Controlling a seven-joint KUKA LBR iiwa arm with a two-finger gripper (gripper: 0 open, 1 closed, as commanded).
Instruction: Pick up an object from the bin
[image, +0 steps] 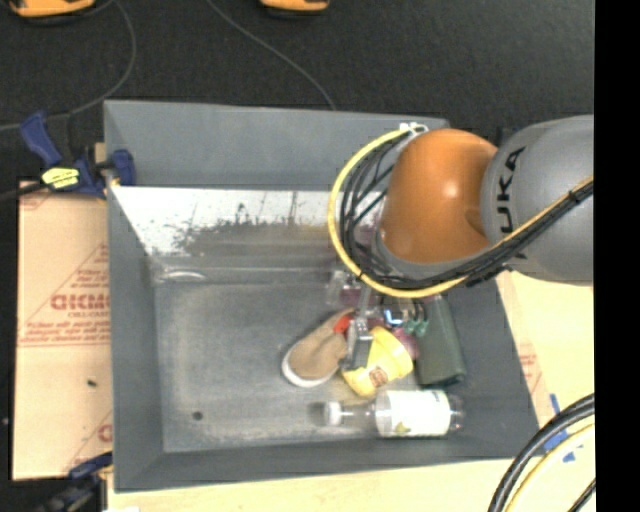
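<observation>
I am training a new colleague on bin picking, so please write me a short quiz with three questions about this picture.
1. True or false: the white bottle stands upright in the bin.
2. What lies just right of the yellow packet in the view? A) a dark box B) a red ball C) a blue cloth
3. Fill in: the gripper is over the bin's ____ half in the view.

Key:
1. False, it lies on its side.
2. A, the dark box.
3. right
</observation>
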